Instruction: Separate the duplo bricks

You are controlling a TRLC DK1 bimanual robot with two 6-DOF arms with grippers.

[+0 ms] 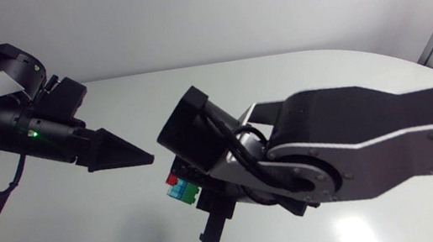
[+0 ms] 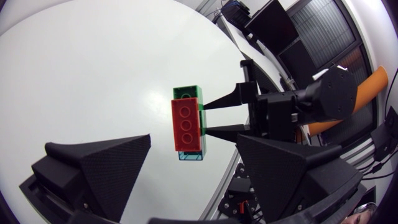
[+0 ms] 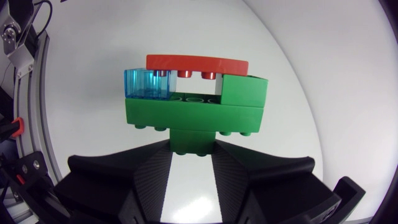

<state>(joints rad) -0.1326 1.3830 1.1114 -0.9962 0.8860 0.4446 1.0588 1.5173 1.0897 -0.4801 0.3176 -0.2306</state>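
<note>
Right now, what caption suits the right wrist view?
Black right claw grips a green, red and clear-blue plastic brick stack above white table.

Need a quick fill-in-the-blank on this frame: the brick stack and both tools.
1. The right tool holds the stack by a ___ brick.
2. The topmost brick, a flat one, is ___.
3. The transparent brick under it is ___.
4. The left tool touches nothing and its fingers are ___.
Missing words: green; red; blue; open.

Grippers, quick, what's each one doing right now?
Left gripper: open, empty.
Right gripper: shut on the bricks.
</note>
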